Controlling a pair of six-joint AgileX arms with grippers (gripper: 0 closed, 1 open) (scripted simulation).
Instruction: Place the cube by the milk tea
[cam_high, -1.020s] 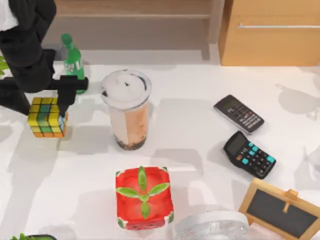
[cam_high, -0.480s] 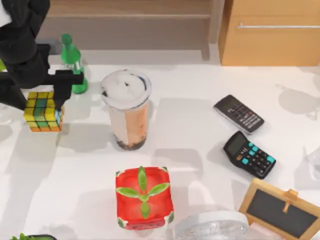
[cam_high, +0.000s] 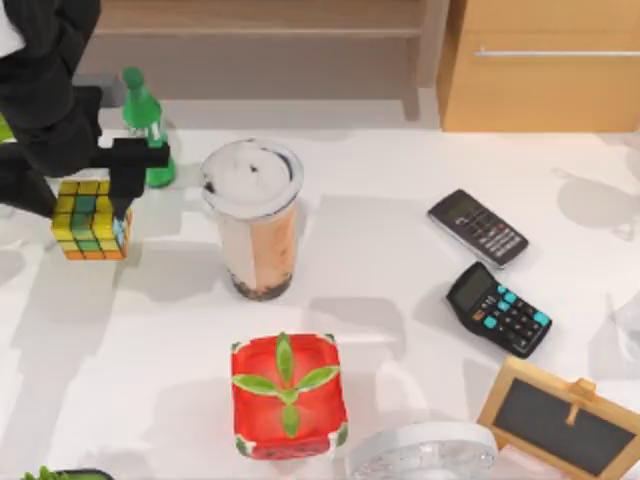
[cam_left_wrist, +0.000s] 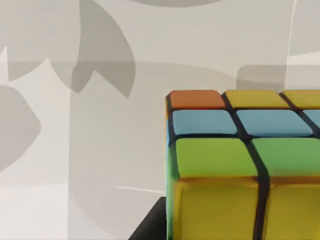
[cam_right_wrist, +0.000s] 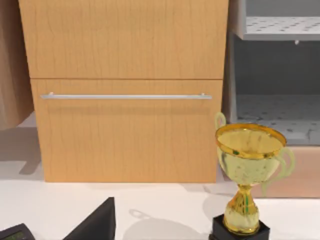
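Left gripper (cam_high: 97, 205): I am holding the puzzle cube (cam_high: 88, 220) clamped between my fingers, over the table's left side | milk tea cup (cam_high: 254, 222) standing to my right, well apart | cube likely rigid, light, slick-faced; opposite flat faces are the best hold | right arm parked.

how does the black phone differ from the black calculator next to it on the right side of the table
The slim black phone is longer and narrower; the black calculator is stubbier and wider. The phone's keys are grey, while the calculator has bright teal keys. The phone lies farther back on the white table, the calculator nearer the front. Both lie flat, slanted much the same way, with a grey screen at the upper-left end.
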